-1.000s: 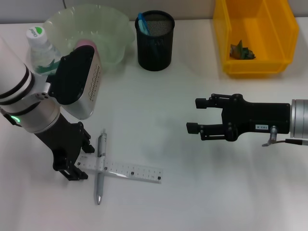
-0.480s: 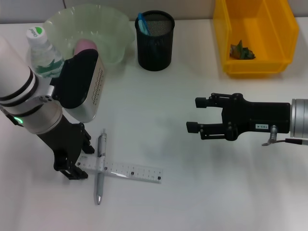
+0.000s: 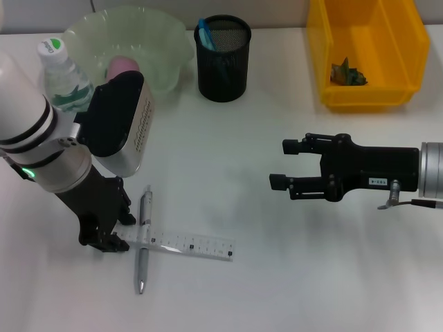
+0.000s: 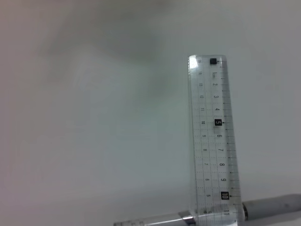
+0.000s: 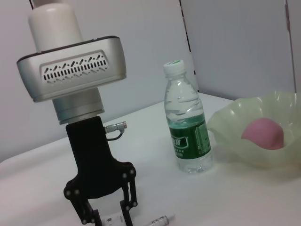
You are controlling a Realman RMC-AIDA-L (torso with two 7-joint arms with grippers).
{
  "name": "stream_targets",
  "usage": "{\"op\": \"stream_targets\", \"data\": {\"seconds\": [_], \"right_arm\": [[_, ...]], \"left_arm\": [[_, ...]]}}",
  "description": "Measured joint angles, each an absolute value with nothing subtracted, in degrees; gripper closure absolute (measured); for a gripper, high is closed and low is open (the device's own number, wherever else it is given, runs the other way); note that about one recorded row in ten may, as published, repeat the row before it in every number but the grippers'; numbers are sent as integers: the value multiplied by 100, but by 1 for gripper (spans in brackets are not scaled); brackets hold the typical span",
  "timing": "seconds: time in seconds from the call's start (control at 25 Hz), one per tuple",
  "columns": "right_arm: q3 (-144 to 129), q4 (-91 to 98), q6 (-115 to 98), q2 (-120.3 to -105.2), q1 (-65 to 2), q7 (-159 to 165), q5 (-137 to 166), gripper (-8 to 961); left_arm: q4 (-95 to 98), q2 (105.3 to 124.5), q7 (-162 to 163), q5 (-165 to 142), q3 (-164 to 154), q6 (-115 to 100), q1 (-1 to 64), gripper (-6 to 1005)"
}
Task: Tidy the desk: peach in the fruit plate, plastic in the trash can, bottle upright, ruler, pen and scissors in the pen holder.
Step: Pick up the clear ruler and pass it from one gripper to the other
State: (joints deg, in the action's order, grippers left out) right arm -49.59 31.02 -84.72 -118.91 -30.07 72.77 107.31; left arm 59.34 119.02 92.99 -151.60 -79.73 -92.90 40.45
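Head looks down; both wrist views share the ruler.

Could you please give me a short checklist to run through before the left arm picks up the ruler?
1. Left gripper at the ruler's near end: ok, low at that end.
2. Fingers straddling the ruler: cannot tell.
3. Ruler free to lift: ok, it lies on top of the pen, crossing it.
4. Pen holder has room: ok, upright, only the scissors inside.
5. Right gripper out of the way: ok, open, above the desk, apart.
6. Bottle near the left arm: ok, upright.
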Motion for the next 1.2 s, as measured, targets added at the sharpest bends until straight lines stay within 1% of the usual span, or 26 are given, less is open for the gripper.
{"op": "stream_targets", "data": {"seconds": [0.12,0.44,0.6,0.68,0.72,0.76,0.84,0.92,0.96,1.08,1.2], "right_arm": [[-4956,3102,-8472,-11891,-3005,7276,10731,159],[-4712,3103,-8807,-11880,-2945,7313,10561,160],[-4183,3107,-9520,-11823,-2902,7552,10422,160],[-3829,3138,-9889,-11760,-2899,8060,10410,160],[-3829,3138,-9889,-11760,-2899,8060,10410,160],[-3740,3160,-9980,-11705,-2914,8565,10408,160],[-3733,3165,-9992,-11676,-2924,8789,10407,160],[-3730,3170,-10003,-11589,-2949,9349,10406,160],[-3730,3172,-10006,-11565,-2953,9516,10406,160],[-3728,3183,-9990,-11465,-2966,10112,10406,161],[-3732,3167,-9921,-11332,-2991,10710,10417,161]], "left_arm": [[5944,11908,9303,-15152,-7994,-9291,4047,609],[6050,11881,9359,-14902,-7740,-9429,4048,608],[6087,11864,9329,-14785,-7531,-9513,4045,608],[6132,11854,9233,-14537,-7056,-9640,4042,608],[6134,11849,9161,-14347,-6794,-9660,4012,608],[6134,11849,9161,-14347,-6794,-9660,4012,608],[6134,11849,9161,-14347,-6794,-9660,4012,607],[6133,11847,9127,-14214,-6671,-9653,3971,607],[6089,11845,9064,-13869,-6516,-9592,3829,606],[6003,11844,9006,-13733,-6433,-9528,3781,606],[5886,11844,8952,-13679,-6370,-9445,3760,605]]}}
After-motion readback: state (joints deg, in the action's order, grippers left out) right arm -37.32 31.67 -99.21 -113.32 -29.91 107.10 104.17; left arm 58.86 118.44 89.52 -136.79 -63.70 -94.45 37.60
